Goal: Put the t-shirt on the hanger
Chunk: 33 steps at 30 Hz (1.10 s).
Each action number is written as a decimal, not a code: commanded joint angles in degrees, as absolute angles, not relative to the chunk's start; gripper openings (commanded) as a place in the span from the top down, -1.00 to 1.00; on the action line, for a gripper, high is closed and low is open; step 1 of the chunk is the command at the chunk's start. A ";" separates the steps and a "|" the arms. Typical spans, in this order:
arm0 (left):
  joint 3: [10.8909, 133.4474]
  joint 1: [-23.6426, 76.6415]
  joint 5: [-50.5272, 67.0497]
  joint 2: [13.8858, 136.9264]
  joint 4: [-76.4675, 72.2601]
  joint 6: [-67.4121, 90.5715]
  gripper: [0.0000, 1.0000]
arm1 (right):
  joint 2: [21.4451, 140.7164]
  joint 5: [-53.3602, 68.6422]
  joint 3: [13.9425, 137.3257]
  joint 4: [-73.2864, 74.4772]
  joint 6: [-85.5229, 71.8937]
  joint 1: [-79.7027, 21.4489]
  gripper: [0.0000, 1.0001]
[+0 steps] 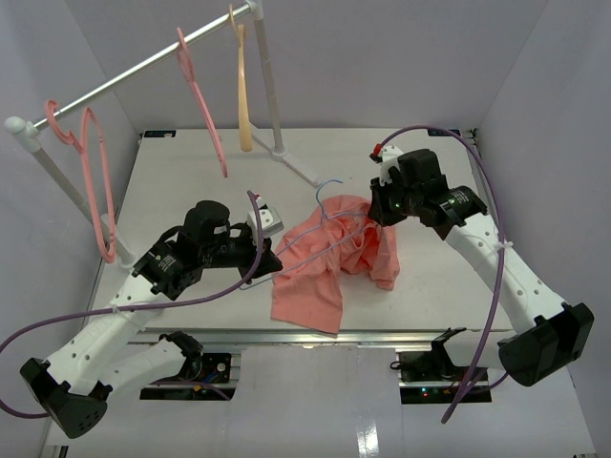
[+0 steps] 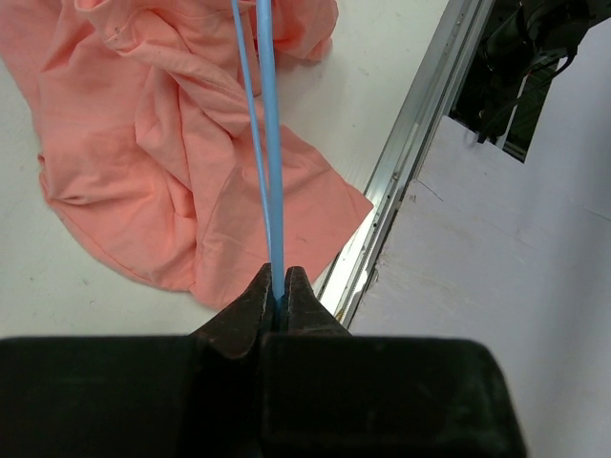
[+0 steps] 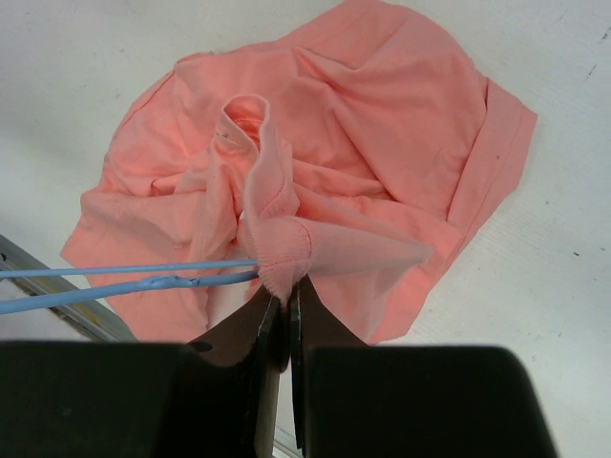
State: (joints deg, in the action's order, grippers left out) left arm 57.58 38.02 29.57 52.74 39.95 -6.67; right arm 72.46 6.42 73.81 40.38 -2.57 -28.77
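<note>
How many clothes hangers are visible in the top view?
4. On the rail: left pink hanger, middle pink hanger, pale orange hanger. The light-blue wire hanger is over the t-shirt, gripped by the left end effector. Another may hide behind the left pink one.

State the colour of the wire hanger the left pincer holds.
Light blue; the hanger shows best in the left wrist view.

Illumination: bright, even and diffuse in all three views.
Light falls from above; shadows under the arms and the t-shirt [image 1: 315,277] on the table [image 1: 181,191] are soft and short. The walls carry a faint violet cast (plainest in the top view). The left gripper [image 2: 279,283] and right gripper [image 3: 287,294] bodies read black, underexposed, slightly blurred; the hanger [image 2: 271,143] wire is sharp.
</note>
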 commanded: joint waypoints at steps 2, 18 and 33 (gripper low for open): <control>57.27 38.06 34.44 51.44 35.60 -9.66 1.00 | 70.58 9.39 78.01 39.45 -2.29 -30.22 0.84; 55.95 38.06 36.96 53.89 28.61 -12.80 1.00 | 70.58 14.10 78.45 36.76 -2.35 -40.30 0.85; 51.38 38.01 34.60 51.11 25.83 -11.56 1.00 | 67.78 -0.49 78.59 36.83 -5.78 -46.01 0.76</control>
State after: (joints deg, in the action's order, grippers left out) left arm 52.24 37.60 32.52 53.48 30.71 -10.74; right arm 71.18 8.78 76.84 39.01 -3.29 -44.89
